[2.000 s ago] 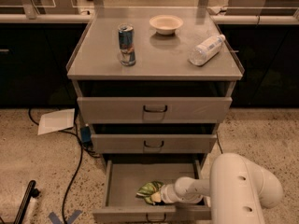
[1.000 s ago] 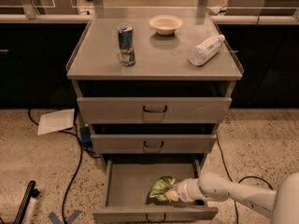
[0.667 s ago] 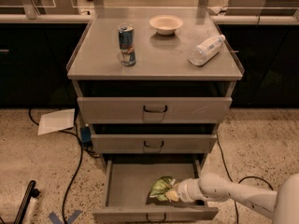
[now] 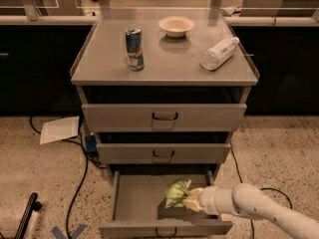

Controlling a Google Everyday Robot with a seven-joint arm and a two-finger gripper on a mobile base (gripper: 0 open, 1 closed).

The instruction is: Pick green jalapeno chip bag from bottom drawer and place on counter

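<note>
The bottom drawer (image 4: pixel 130 203) of the grey cabinet is pulled open. The green jalapeno chip bag (image 4: pixel 175 192), crinkled with pale markings, sits inside it right of the middle, slightly raised. My gripper (image 4: pixel 187 200) reaches in from the right on a white arm and its pale fingers (image 4: pixel 191 203) are shut on the bag's right side. The counter (image 4: pixel 169 63) is the flat grey top of the cabinet, well above.
On the counter stand a blue drink can (image 4: pixel 134 48), a pale bowl (image 4: pixel 176 26) and a clear water bottle (image 4: pixel 219 53) lying on its side. The two upper drawers (image 4: pixel 164 116) are shut. Cables, a blue box (image 4: pixel 90 144) and a white paper (image 4: pixel 60 129) lie on the floor at left.
The arm has stretched out low from the right. The bag has shifted right and slightly up in the drawer with the gripper on it.
</note>
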